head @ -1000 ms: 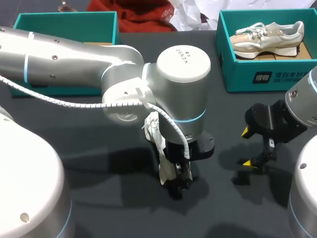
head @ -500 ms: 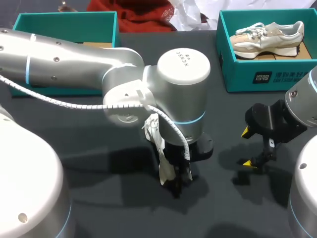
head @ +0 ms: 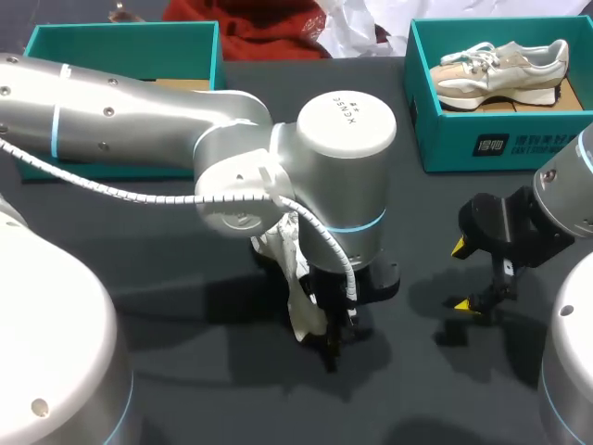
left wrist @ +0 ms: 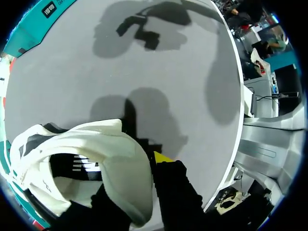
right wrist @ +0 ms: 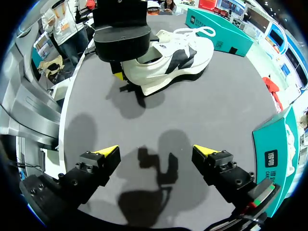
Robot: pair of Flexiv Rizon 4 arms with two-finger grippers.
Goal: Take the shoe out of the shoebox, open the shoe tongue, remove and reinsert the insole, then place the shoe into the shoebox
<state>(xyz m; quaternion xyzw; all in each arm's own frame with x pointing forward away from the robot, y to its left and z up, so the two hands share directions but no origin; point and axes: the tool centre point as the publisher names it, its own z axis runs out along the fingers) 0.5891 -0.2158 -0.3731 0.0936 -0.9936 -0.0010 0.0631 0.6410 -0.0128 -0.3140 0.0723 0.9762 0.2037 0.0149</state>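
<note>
Left jaws, clenched on the heel of the white shoe [right wrist: 168, 60], have just closed on it, likely readying it for opening the tongue; right jaws hang released, well apart from it.

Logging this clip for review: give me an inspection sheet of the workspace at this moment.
Surface: dark table, arm shadows on it.
Job's things: white-and-black shoe held by its heel; left shoebox, right shoebox holding a beige shoe.
Clutter: red cloth, white sheet at far edge.
Grippers: left gripper fingers shut on the shoe; right gripper open, holding nothing.
Cables: spiral-wrapped cable along left arm.
Surroundings: exhibition hall with people, booths and screens.
</note>
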